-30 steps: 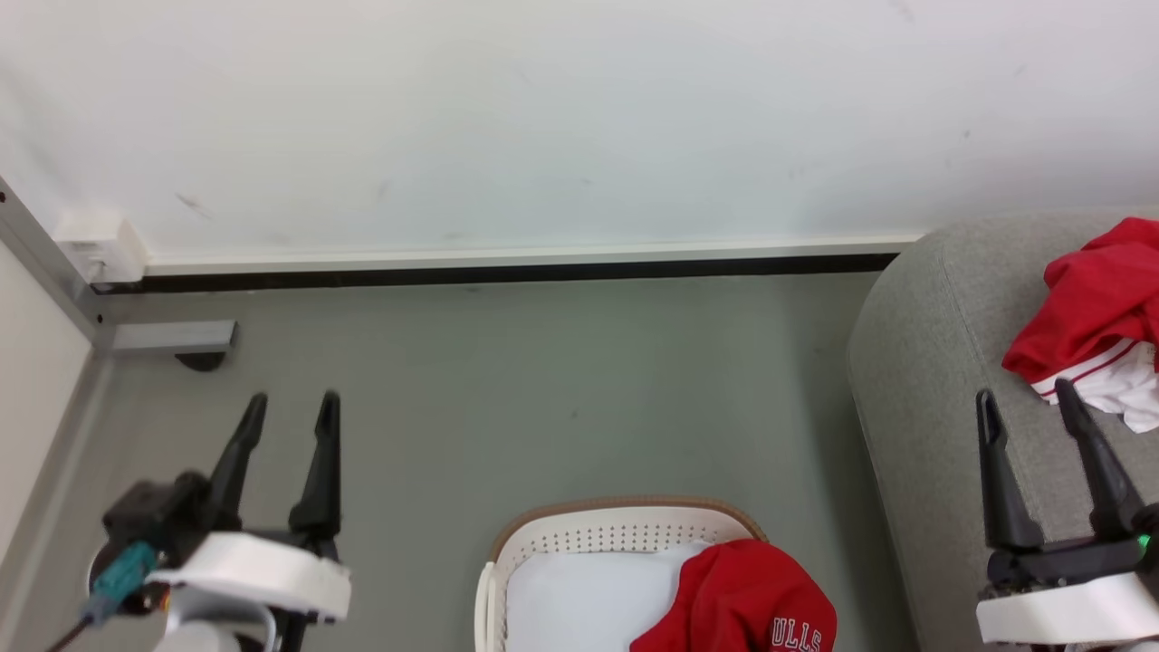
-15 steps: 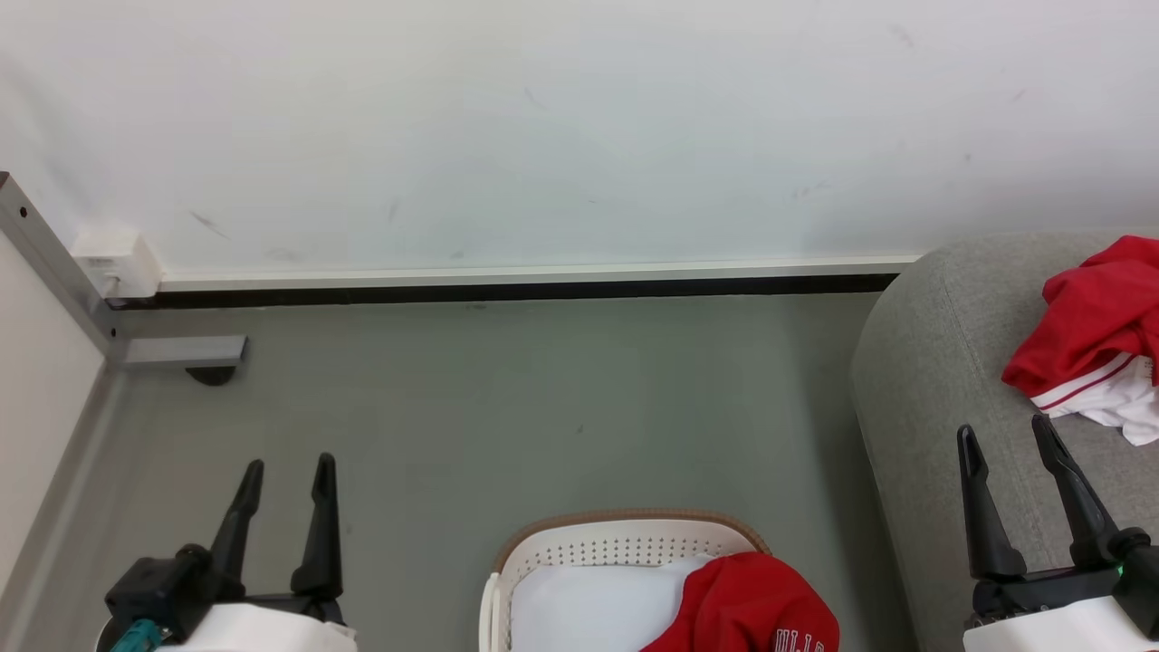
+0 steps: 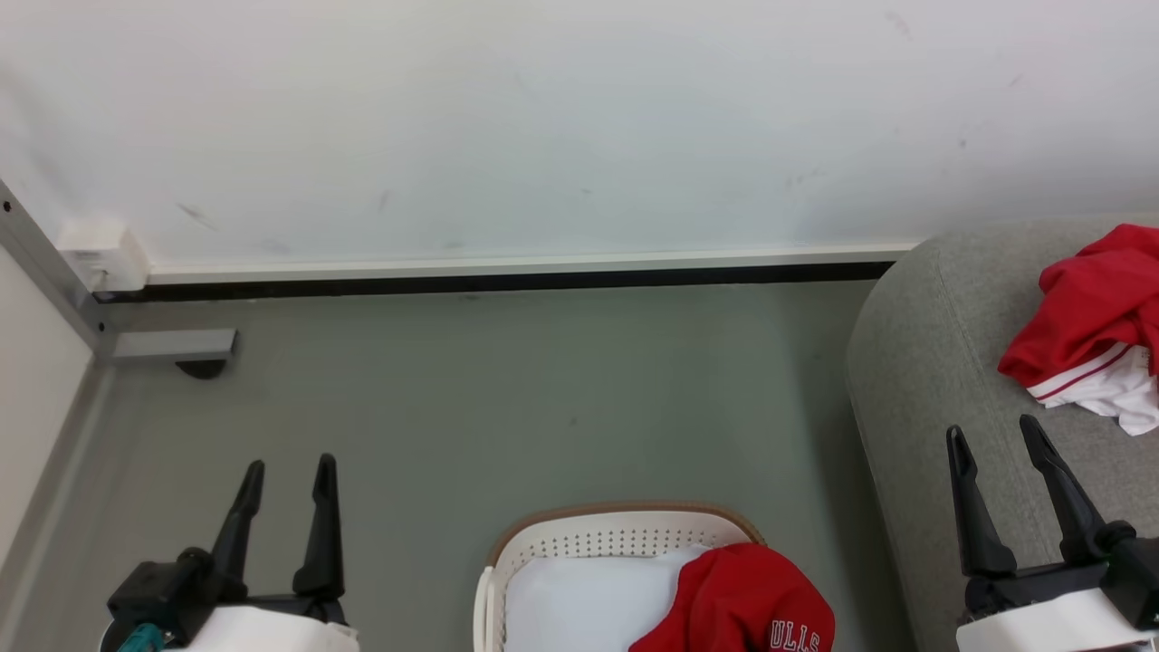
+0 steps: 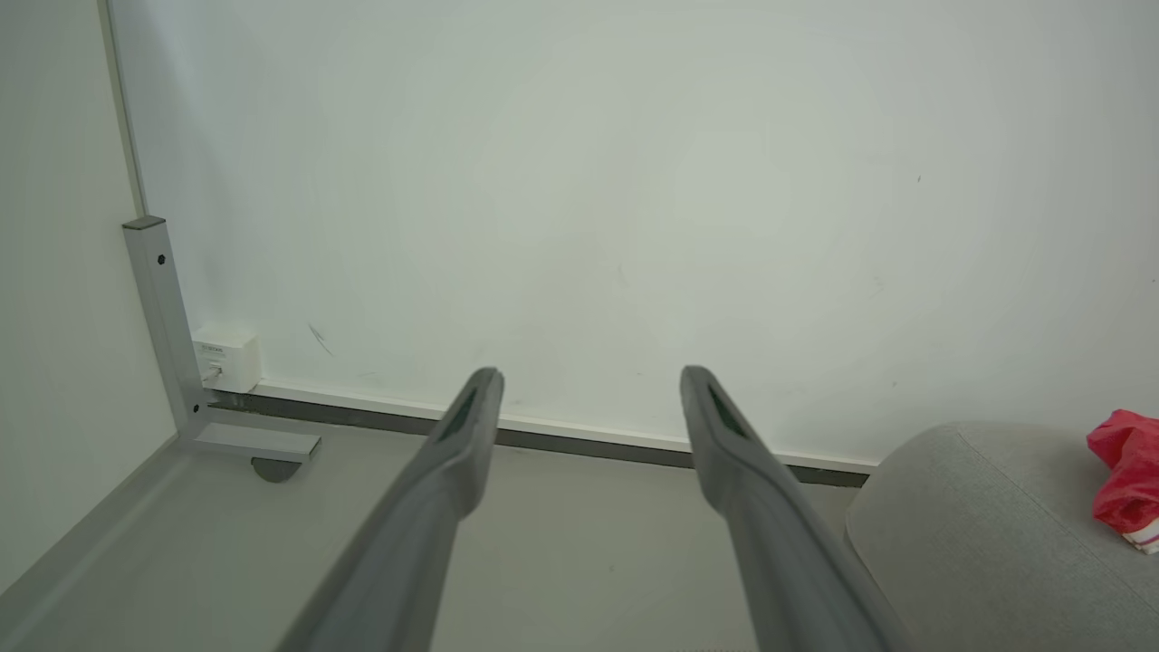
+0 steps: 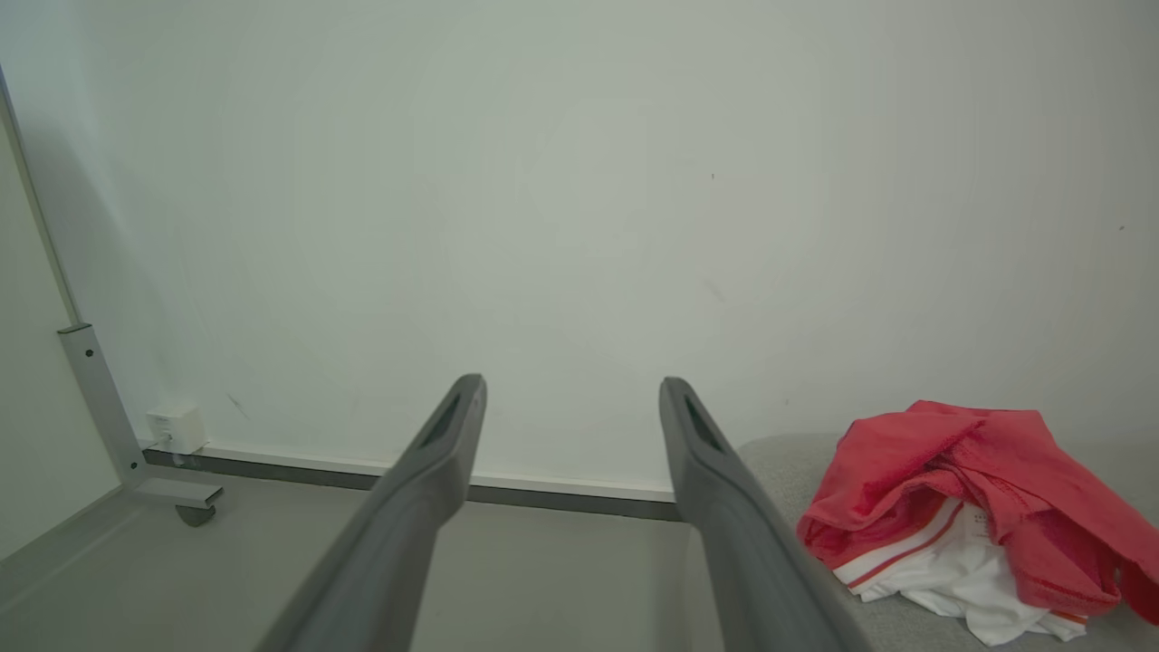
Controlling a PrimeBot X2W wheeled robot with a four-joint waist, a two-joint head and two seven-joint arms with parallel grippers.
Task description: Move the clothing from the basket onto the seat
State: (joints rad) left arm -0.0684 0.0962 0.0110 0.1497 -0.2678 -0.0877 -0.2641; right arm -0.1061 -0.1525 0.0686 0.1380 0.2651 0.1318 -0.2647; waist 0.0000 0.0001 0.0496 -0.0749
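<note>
The left gripper (image 3: 288,466) and right gripper (image 3: 991,430) are standing wide open, gripping nothing. The lettered garment (image 3: 738,598) is lying in the basket (image 3: 579,521); the striped garment (image 3: 1087,317) is resting on the seat (image 3: 924,362).

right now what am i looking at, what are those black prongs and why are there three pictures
This is a wheeled robot with two arms; each ends in a gripper with two long dark fingers. The wide picture comes from a camera on its head, looking down at a grey floor: its left gripper is at the lower left, its right gripper at the lower right. The other two pictures come from a camera on each wrist, looking along that arm's own fingers towards the wall. Both grippers are open and hold nothing. Between them stands a white laundry basket with a red lettered garment in it. On the right is a grey sofa with a red and white garment lying on it.
</note>
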